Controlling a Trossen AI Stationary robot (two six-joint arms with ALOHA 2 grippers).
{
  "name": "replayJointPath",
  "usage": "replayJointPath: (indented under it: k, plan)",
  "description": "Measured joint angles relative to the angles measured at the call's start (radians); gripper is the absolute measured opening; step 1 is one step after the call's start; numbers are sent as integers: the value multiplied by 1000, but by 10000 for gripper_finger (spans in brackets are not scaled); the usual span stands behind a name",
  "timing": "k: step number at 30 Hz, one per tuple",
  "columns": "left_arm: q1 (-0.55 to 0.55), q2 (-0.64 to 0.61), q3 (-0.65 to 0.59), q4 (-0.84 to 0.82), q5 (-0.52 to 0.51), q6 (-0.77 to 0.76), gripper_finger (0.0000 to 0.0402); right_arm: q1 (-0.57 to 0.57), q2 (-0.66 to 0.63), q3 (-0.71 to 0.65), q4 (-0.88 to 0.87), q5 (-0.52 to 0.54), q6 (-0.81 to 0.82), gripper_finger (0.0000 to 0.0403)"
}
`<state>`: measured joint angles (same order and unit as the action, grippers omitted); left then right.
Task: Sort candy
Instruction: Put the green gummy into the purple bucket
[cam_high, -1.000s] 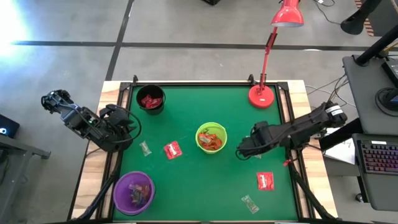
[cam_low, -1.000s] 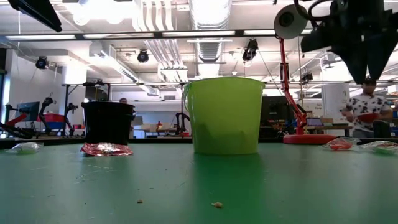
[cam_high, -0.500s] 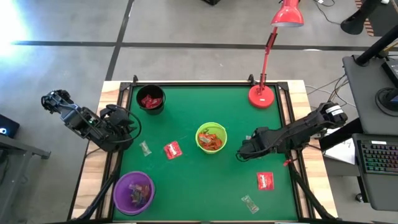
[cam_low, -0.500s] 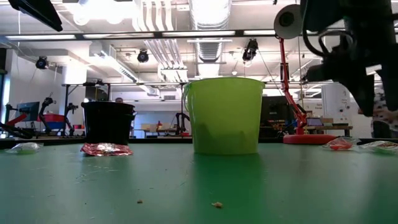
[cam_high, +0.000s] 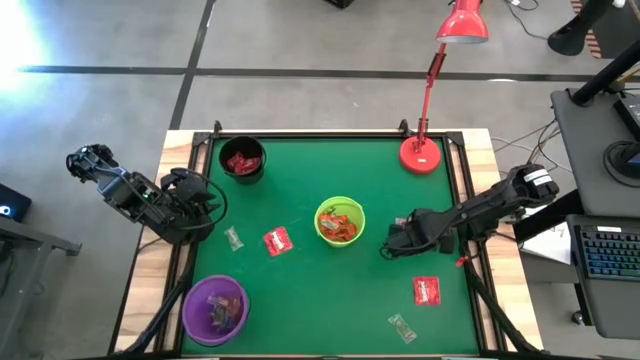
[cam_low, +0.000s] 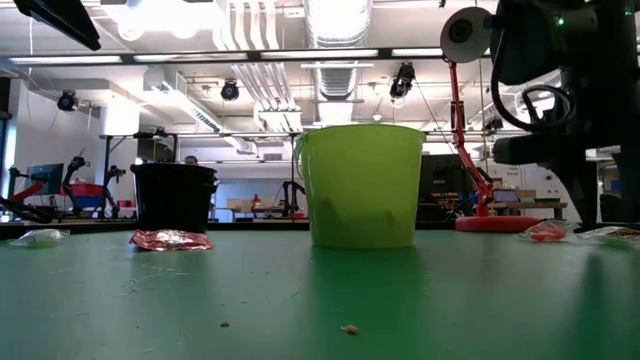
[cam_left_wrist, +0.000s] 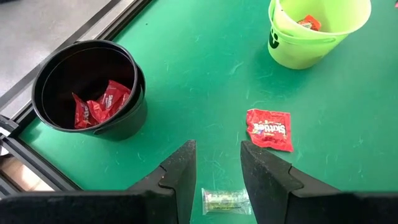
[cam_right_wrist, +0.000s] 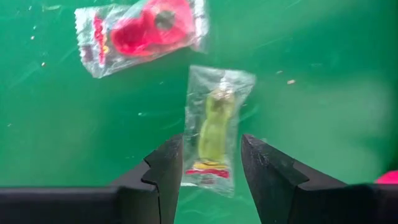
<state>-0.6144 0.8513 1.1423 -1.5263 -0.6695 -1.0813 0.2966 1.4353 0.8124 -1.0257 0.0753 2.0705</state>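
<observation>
Right pincer (cam_high: 385, 243): was sitting just off the lime-green round bowl (cam_high: 340, 221), at about 4 o'clock from it, fingers apart with nothing between them. Its own camera looked down past the fingers (cam_right_wrist: 160, 171) at a clear wrapper with a yellow-green sweet (cam_right_wrist: 216, 127) and a red sweet in a clear wrapper (cam_right_wrist: 142, 32) just beside it.
Left pincer (cam_left_wrist: 216, 168): parked at the table's 9 o'clock edge, fingers apart too, empty.
Green felt table (cam_high: 320, 290): loose candy was spread around.
Flat red packet near the middle (cam_high: 277, 241): lay at 8 o'clock from the lime bowl, a bit apart from it.
Small clear twist wrapper (cam_high: 234, 238): just at 9 o'clock of that packet, close to the left arm.
Second flat red packet (cam_high: 427, 291): down at 5 o'clock of the table.
Another clear wrapper (cam_high: 402, 326): near the front edge, at 7 o'clock from that second packet.
Lime bowl contents: orange-red wrappers (cam_high: 341, 226) piled inside.
Black round bowl (cam_high: 242, 160): at 11 o'clock, red packets (cam_left_wrist: 98, 105) in it.
Purple round bowl (cam_high: 214, 309): at 7 o'clock, some pale wrappers inside, hard to make out.
</observation>
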Motion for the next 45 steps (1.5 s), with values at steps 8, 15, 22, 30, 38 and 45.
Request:
replayJointPath:
  k: [8, 15, 22, 30, 38, 45]
  plan:
    - [0, 0, 0, 0, 0, 4, 109, 0, 0, -52, 68, -5, 0, 153]
    - [0, 0, 0, 0, 0, 4, 109, 0, -2, -106, 122, -11, -3, 143]
    - [0, 0, 0, 0, 0, 4, 109, 0, -2, -120, 148, -7, -16, 75]
    - [0, 0, 0, 1, 0, 3, 109, -1, 0, -78, 133, -20, -107, 13]
    - [0, 0, 0, 42, 0, 3, 109, 12, 1, 64, 127, -30, -261, 13]
    - [0, 0, 0, 69, 90, 0, 109, 80, 1, 256, 63, 53, -363, 13]
